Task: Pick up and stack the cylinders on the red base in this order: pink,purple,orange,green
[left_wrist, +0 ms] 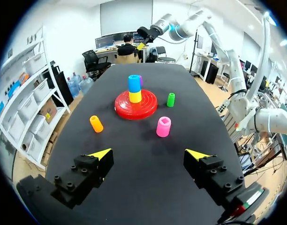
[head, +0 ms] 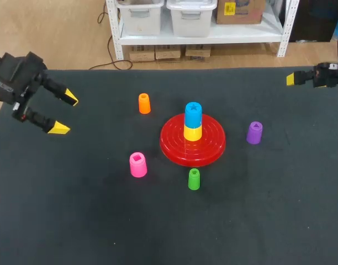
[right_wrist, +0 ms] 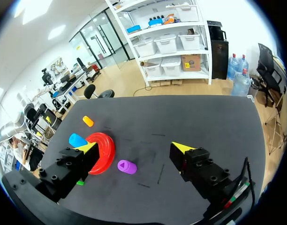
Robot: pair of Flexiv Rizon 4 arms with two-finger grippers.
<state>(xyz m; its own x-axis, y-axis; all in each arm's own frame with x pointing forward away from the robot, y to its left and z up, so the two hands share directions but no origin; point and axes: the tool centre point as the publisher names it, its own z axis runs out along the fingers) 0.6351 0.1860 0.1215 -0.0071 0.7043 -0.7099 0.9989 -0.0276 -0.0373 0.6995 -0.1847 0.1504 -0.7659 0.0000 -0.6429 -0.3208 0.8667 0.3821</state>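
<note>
Where the left arm comes in, left pincer: fingers spread wide with nothing between them, hanging over the left side of the bench, well apart from every cylinder
pink cylinder: upright on the bench, left of the base and on its robot-ward side, apart from its rim; in the left wrist view it stands ahead of that pincer
orange cylinder: upright on the bench, left of the base towards the far side, apart from the rim and well apart from the pink one
red base: round ribbed disc flat on the bench near its middle
yellow cylinder: upright on the middle of the base
blue cylinder: stacked straight on the yellow one, the top of the pile
green cylinder: upright on the bench, just beside the base's robot-ward rim; whether it touches I cannot tell
purple cylinder: upright on the bench right of the base, apart from its rim; in the right wrist view it lies ahead of that pincer, beside the base
right pincer: fingers spread wide and holding nothing, over the far right edge of the bench, well apart from the purple cylinder
</note>
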